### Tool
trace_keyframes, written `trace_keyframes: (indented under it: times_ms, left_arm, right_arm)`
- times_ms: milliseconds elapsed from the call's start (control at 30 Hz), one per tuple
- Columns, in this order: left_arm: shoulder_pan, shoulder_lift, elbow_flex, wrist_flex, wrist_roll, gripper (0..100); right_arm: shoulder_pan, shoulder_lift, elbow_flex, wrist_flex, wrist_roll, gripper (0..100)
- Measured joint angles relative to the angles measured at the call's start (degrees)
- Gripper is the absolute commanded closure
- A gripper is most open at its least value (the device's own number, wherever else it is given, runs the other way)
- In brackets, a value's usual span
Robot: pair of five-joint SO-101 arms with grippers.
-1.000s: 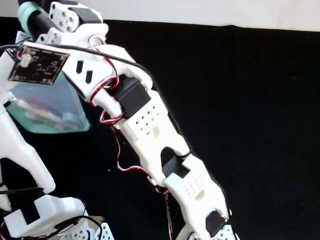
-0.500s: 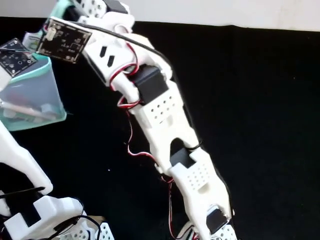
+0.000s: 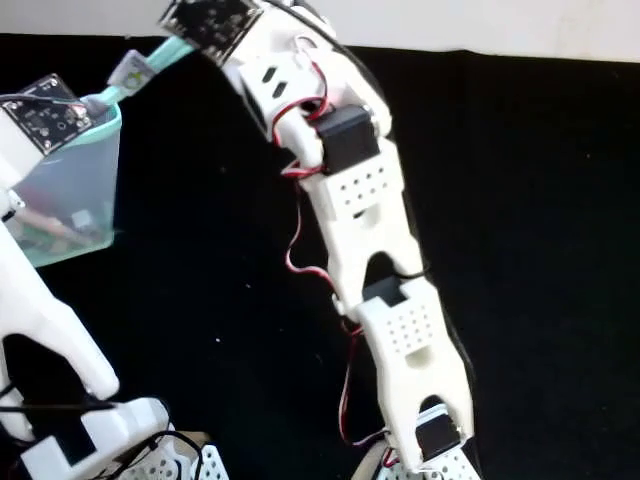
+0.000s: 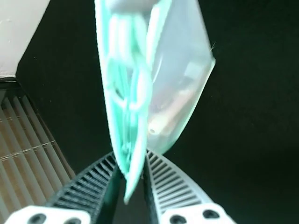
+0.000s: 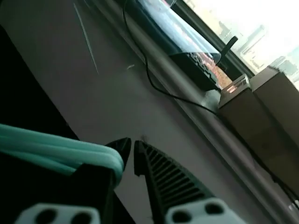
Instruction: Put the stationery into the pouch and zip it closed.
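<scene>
A see-through teal pouch [image 3: 62,195] hangs above the table at the left of the high view, with stationery [image 3: 50,228] lying in its lower part. My left gripper [image 4: 133,179] is shut on the pouch's [image 4: 156,79] teal zip edge and holds it from above; pens [image 4: 166,114] show through the wall. A teal strip [image 3: 160,58] with a small grey pull [image 3: 133,70] stretches from the pouch's top corner up to the right arm [image 3: 365,200]. My right gripper [image 5: 132,151] is shut, the teal strip [image 5: 51,150] ending at its fingers.
Black cloth [image 3: 530,250] covers the table, bare to the right of the right arm. A pale wall strip [image 3: 500,25] borders the far edge. The left arm's base [image 3: 90,430] and wires sit at the near left corner.
The right arm has swung up and to the right, drawing the teal strip out taut from the pouch. The pouch has shifted left and turned in the left gripper.
</scene>
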Motion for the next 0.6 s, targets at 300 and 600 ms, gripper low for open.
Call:
trace_keyframes:
  times_ms: [300, 600]
  left_arm:
    - [0.09, -6.77, 6.95, -0.35, 0.0, 99]
    - [0.09, -7.47, 7.3, -0.35, 0.0, 99]
  right_arm:
    - [1.41, 7.38, -1.14, -2.02, -0.18, 99.3]
    - [1.41, 11.69, -1.58, -12.57, -0.18, 99.3]
